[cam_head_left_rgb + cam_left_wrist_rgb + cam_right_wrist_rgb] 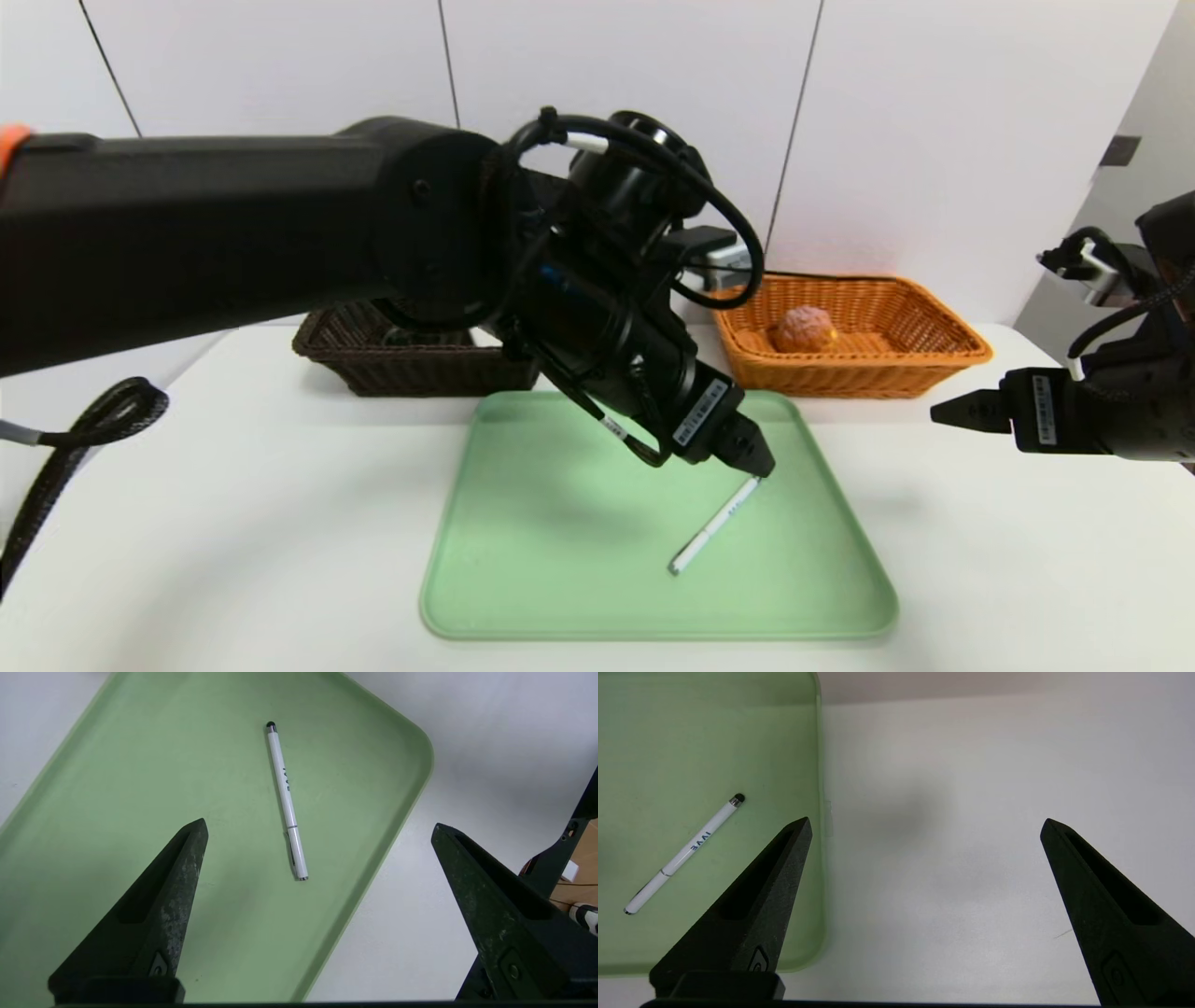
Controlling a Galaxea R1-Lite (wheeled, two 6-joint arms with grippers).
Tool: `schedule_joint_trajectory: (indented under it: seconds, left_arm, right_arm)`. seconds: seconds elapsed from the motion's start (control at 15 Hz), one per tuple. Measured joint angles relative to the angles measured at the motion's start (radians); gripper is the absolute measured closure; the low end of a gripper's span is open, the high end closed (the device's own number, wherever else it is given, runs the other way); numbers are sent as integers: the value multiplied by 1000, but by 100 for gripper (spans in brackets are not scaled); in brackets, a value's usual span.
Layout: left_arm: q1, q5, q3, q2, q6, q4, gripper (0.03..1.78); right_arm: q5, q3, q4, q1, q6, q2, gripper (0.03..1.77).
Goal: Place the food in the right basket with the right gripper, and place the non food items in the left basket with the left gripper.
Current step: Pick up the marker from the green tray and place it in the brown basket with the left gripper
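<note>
One white pen (714, 525) is what we've got on the green tray (653, 630), lying flat at a slant in its right half, w/ a black tip at one end, dark lettering on the barrel & a thin ring round it. Our L gripper (320, 823) hangs over the tray well above the pen, pointing down; its fingers are spread wide w/ nothing btwn them, & the pen's apart from both. In the head view one fingertip overlaps the pen's far end.

Behind the tray, on our R side, the orange basket (859, 375) holds the pinkish-brown bun (805, 329), which sits toward the basket's L end, a yellow-orange patch showing. On our L stands the dark brown basket (420, 373), partly hidden by our L arm; we see a bit of smth white (485, 338) at it, but can't tell what.

Our R gripper (928, 819) is over the white counter (233, 513), to the right of the tray, fingers also wide & w/o any item. A pale paneled wall (607, 47) rises behind the baskets.
</note>
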Motion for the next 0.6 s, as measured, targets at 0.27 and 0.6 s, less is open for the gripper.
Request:
schedule_joint_trajectory:
  seconds: [0.27,0.6]
  left_arm:
    - [-29,34,-6,87,1,1,12]
    - [-64,103,-18,167,17,-36,12]
  right_arm:
    - [13,6,0,-5,3,0,10]
    - [31,9,2,-5,3,9,10]
